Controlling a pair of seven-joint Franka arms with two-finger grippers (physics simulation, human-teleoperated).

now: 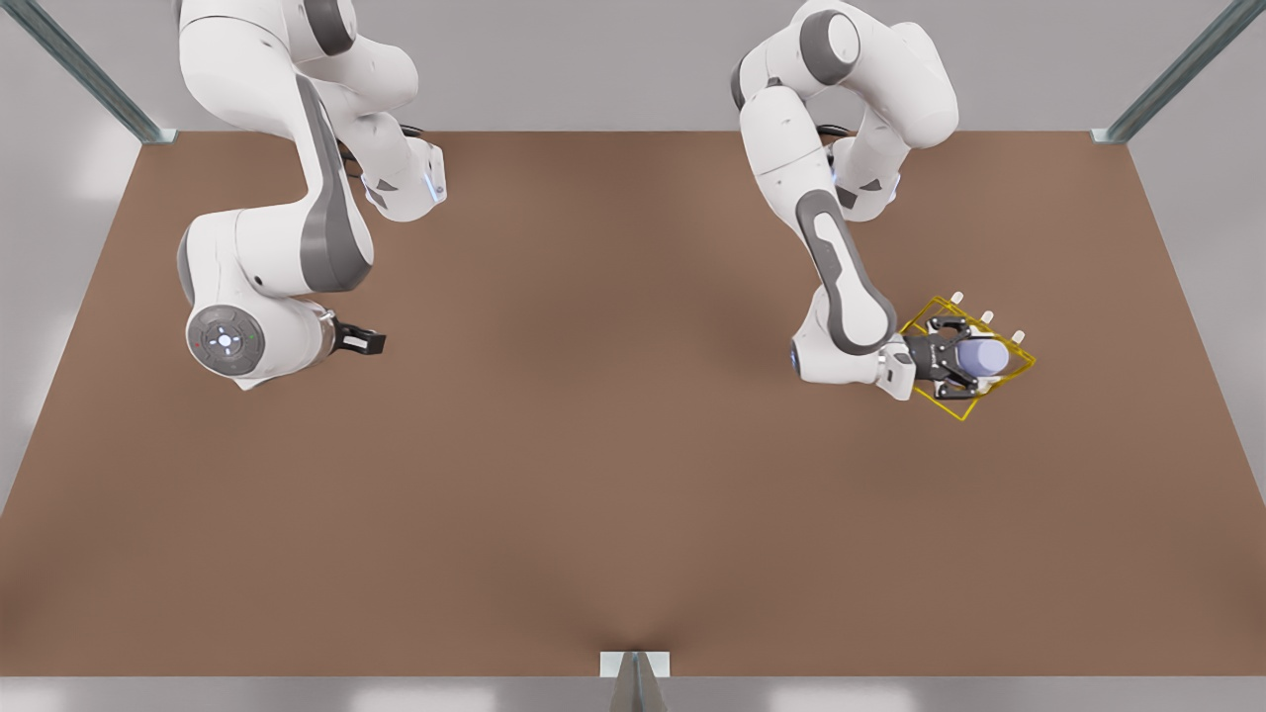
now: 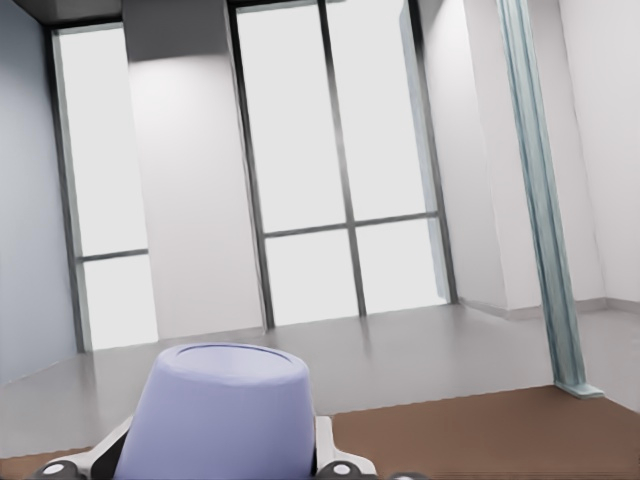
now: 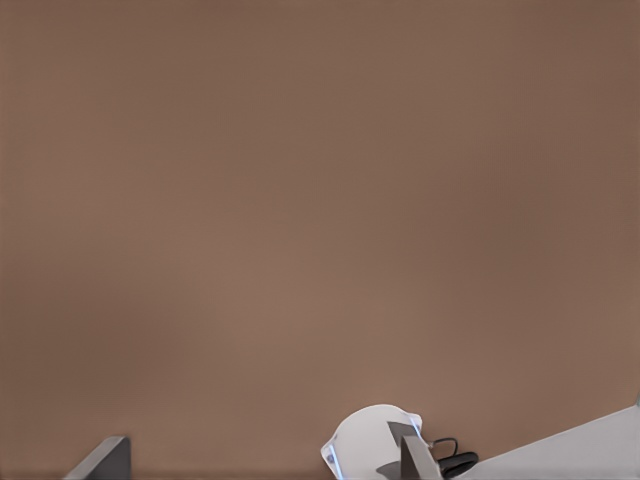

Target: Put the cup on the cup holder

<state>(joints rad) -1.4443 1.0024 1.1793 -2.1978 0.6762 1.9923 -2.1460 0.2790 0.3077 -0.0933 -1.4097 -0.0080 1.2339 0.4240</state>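
Lavender-blue cup (image 1: 981,356) sits clamped in the left gripper (image 1: 964,358), upside down over the yellow cup holder (image 1: 1019,363) near the bench's (image 1: 613,475) edge at the front view's right (its white-tipped pegs stand just beyond the cup). Closer up, the left wrist view has the cup (image 2: 218,412) between the fingers (image 2: 330,455). Right gripper (image 1: 368,341) waits above bare bench near the opposite edge; its jaws are parted.

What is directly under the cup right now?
The cup, gripped by the left gripper, lies over the yellow cup holder, with white-tipped pegs beside it. Whether a peg is inside the cup, or the cup touches the rack, is covered.
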